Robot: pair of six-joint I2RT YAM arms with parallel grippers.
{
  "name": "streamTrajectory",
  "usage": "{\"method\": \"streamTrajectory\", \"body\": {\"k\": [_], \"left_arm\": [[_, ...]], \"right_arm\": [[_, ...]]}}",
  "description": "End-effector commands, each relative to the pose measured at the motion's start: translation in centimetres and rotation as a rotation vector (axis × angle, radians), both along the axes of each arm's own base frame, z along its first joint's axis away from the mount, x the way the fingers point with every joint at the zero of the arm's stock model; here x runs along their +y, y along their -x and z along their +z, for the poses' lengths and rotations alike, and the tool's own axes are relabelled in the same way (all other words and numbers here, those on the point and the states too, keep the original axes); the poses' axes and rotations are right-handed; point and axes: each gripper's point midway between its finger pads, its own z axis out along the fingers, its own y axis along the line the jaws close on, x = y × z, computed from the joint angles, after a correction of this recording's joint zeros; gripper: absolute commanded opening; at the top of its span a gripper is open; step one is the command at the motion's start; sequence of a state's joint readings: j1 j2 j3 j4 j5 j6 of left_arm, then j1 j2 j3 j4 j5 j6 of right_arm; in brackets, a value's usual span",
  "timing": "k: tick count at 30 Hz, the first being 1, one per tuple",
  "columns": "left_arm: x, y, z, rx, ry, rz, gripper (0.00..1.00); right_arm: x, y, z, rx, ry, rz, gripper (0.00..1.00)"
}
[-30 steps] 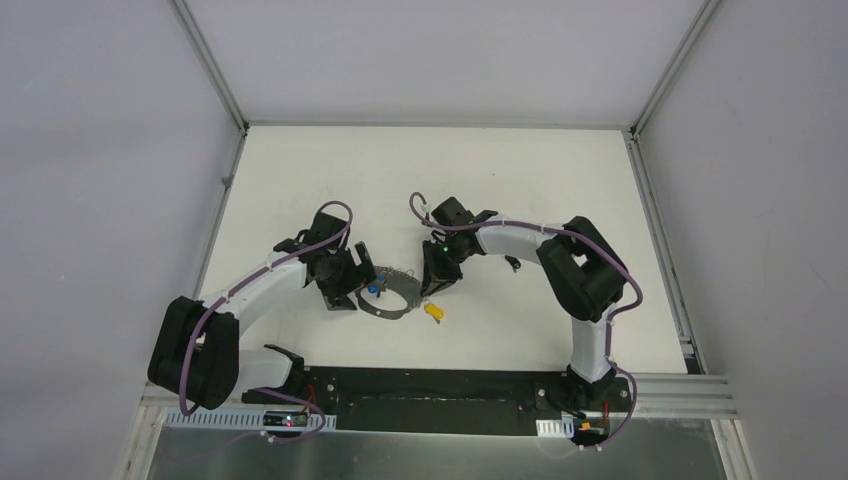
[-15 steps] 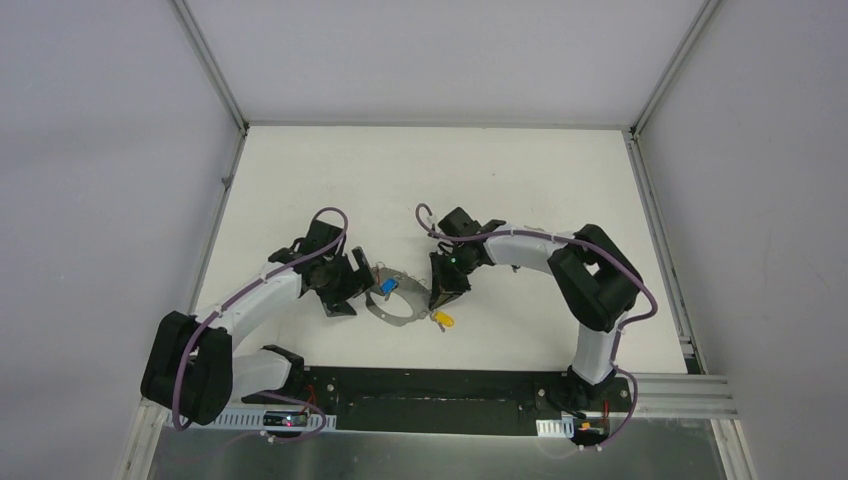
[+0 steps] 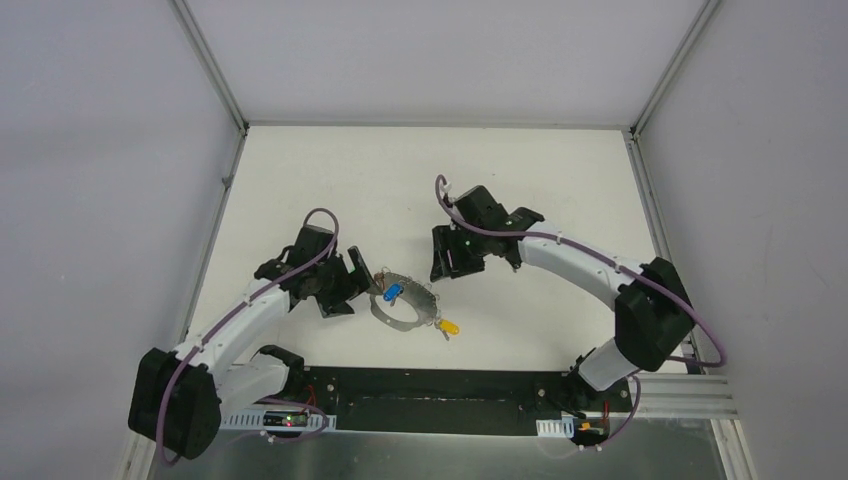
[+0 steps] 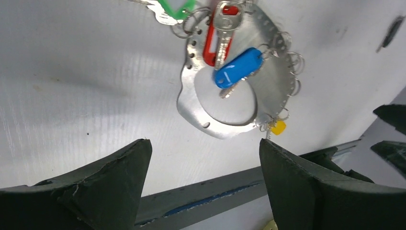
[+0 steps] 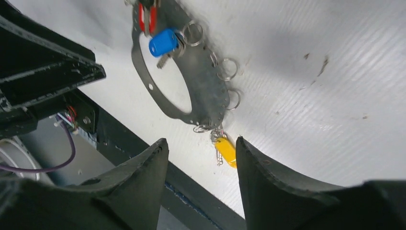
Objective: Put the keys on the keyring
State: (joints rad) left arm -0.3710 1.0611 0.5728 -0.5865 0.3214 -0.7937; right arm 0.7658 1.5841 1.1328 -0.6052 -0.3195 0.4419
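Note:
The keyring (image 3: 408, 318) is a flat silvery hoop with small split rings along its rim, lying on the white table between both arms. A blue-headed key (image 3: 391, 293) lies across it, and a yellow-headed key (image 3: 449, 326) rests at its near right edge. In the left wrist view the keyring (image 4: 187, 98) carries the blue key (image 4: 238, 67), a red key (image 4: 209, 45) and a green key (image 4: 174, 6). My left gripper (image 4: 203, 142) stands open and empty just left of the hoop. My right gripper (image 5: 201, 139) is open, empty, raised behind the yellow key (image 5: 226, 149).
The black base rail (image 3: 430, 385) runs along the table's near edge, close below the hoop. Aluminium frame rails (image 3: 210, 240) border the table left and right. The left arm's black wrist (image 5: 43, 72) fills the left of the right wrist view.
My right gripper opened and drew back and up from the yellow key, which now lies free by the hoop. The hoop slid slightly right. My left arm shifted a little left.

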Motion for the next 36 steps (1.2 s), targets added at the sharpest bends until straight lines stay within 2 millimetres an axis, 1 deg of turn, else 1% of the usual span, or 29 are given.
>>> {"method": "streamTrajectory", "body": {"k": [1, 3, 4, 7, 8, 10, 12, 13, 16, 19, 22, 23, 24, 25, 29, 31, 33, 36], "left_arm": [[0.1, -0.4, 3.0, -0.145, 0.036, -0.017, 0.87], [0.4, -0.4, 4.1, -0.202, 0.041, -0.016, 0.88], [0.6, -0.4, 4.5, -0.227, 0.038, -0.011, 0.88], [1.3, -0.3, 5.1, -0.276, 0.021, 0.011, 0.9], [1.5, -0.3, 5.3, -0.288, 0.019, 0.018, 0.91], [1.7, -0.2, 5.2, -0.298, 0.012, 0.026, 0.93], [1.8, -0.1, 5.0, -0.292, 0.009, 0.027, 0.94], [1.8, 0.0, 4.8, -0.282, 0.006, 0.026, 0.94], [1.5, 0.3, 4.1, -0.238, 0.016, 0.022, 0.97], [1.1, 0.4, 3.5, -0.19, 0.023, 0.015, 0.98], [0.7, 0.6, 2.7, -0.14, 0.032, 0.007, 0.98], [0.6, 0.6, 2.5, -0.129, 0.039, 0.006, 0.98], [0.4, 0.6, 2.3, -0.118, 0.047, 0.005, 0.97], [0.2, 0.7, 2.1, -0.107, 0.055, 0.006, 0.96], [-0.4, 0.7, 1.6, -0.068, 0.077, -0.004, 0.92], [-0.6, 0.7, 1.3, -0.047, 0.084, -0.004, 0.91], [-0.9, 0.7, 1.1, -0.035, 0.101, -0.001, 0.9], [-1.5, 0.6, 0.7, -0.029, 0.125, 0.006, 0.89]], "right_arm": [[-1.4, -3.6, 6.3, -0.257, -0.023, -0.057, 0.57], [-2.4, -4.7, 8.7, -0.349, -0.032, -0.088, 0.58], [-3.0, -5.1, 9.8, -0.393, -0.031, -0.112, 0.6], [-4.9, -6.2, 12.2, -0.492, -0.026, -0.172, 0.66], [-5.7, -6.7, 12.7, -0.523, -0.007, -0.2, 0.68], [-6.8, -7.1, 13.4, -0.561, 0.013, -0.233, 0.71], [-7.7, -7.4, 13.3, -0.581, 0.039, -0.267, 0.71], [-8.0, -7.5, 13.1, -0.583, 0.051, -0.284, 0.71], [-9.1, -7.3, 11.8, -0.555, 0.089, -0.324, 0.69], [-9.3, -6.1, 10.0, -0.463, 0.091, -0.332, 0.67], [-8.3, -4.3, 7.7, -0.336, 0.044, -0.3, 0.7], [-7.7, -3.6, 7.0, -0.282, 0.017, -0.294, 0.75], [-7.3, -2.8, 5.9, -0.228, 0.003, -0.283, 0.77], [-6.7, -2.2, 5.2, -0.181, -0.022, -0.272, 0.79], [-4.7, 0.1, 2.9, -0.022, -0.117, -0.242, 0.93], [-3.9, 0.9, 1.9, 0.036, -0.161, -0.242, 0.97], [-3.3, 1.3, 1.2, 0.079, -0.188, -0.238, 0.99], [-2.8, 2.0, 0.0, 0.131, -0.182, -0.222, 0.97]]}}
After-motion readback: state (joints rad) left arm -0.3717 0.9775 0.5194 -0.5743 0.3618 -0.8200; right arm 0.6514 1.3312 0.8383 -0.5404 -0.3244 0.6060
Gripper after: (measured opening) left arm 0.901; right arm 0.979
